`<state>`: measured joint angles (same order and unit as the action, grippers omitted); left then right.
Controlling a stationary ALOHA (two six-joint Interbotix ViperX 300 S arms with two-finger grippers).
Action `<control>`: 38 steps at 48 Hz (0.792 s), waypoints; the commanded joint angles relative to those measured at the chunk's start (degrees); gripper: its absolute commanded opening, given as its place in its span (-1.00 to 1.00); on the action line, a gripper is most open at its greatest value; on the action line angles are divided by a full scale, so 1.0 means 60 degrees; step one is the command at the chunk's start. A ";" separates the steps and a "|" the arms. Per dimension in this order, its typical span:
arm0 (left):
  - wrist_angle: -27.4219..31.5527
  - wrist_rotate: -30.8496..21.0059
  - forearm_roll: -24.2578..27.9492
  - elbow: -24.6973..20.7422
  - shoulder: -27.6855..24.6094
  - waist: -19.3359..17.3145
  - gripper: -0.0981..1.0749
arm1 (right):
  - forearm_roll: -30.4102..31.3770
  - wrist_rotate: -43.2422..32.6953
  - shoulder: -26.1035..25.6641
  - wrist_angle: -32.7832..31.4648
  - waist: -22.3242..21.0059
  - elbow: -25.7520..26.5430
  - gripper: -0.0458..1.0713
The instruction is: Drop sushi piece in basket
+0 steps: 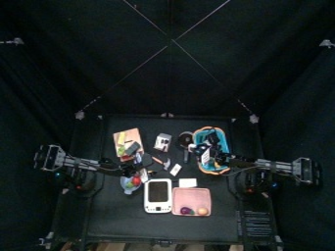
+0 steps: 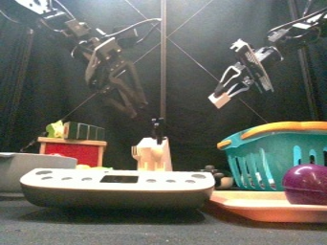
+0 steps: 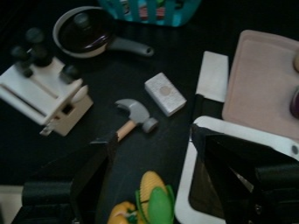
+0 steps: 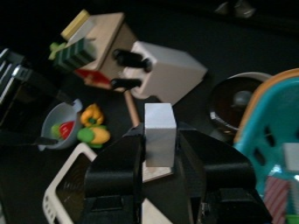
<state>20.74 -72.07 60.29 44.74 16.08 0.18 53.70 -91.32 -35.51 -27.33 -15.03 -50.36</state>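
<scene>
Right now the right gripper [image 4: 160, 162] is holding the sushi piece [image 4: 159, 134], a small white block, between its jaws, which are standing partly apart and closed on the block's sides. In the front view this gripper [image 2: 225, 96] is hanging in the air, tilted, well above the desk [image 2: 76, 225]. The basket [image 4: 271, 131], teal with an orange rim, is sitting just off to one side of the jaws and below them; in the top view it [image 1: 213, 136] is lying right beside the right gripper [image 1: 205, 147]. Beyond the held block, under the jaws, a dark pan [image 4: 229, 98] and a white wooden block toy [image 4: 163, 70] are resting on the desk.

The left gripper [image 3: 146, 188] is hovering with its jaws standing wide apart and nothing between them. Past its jaws a toy hammer [image 3: 131, 121] and a small white card-like piece [image 3: 163, 92] are lying on the desk, and the pink tray [image 3: 263, 83] is lying to one side of them. Green and yellow toy food [image 3: 149, 201] is showing in the gap between the jaws, lower down. The white handheld device [image 2: 115, 187] is lying near the middle of the desk, a little toward the front.
</scene>
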 commanded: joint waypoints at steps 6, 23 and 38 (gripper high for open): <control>-0.0044 -0.0029 -0.0088 0.0879 0.1025 -0.0483 0.85 | -0.0557 0.0044 0.0029 -0.1377 -0.0293 0.0161 0.03; -0.0044 0.0088 -0.0132 0.1948 0.2080 -0.0718 0.85 | -0.1392 0.0059 0.0674 -0.2227 -0.0996 -0.0015 0.03; -0.0044 0.0103 -0.0029 0.2124 0.2637 -0.0850 0.85 | -0.1553 0.0059 0.1494 -0.2183 -0.1978 0.0029 0.04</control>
<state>20.65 -71.37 59.77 58.10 31.55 -4.75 44.21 -91.05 -27.07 -40.69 -25.58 -51.06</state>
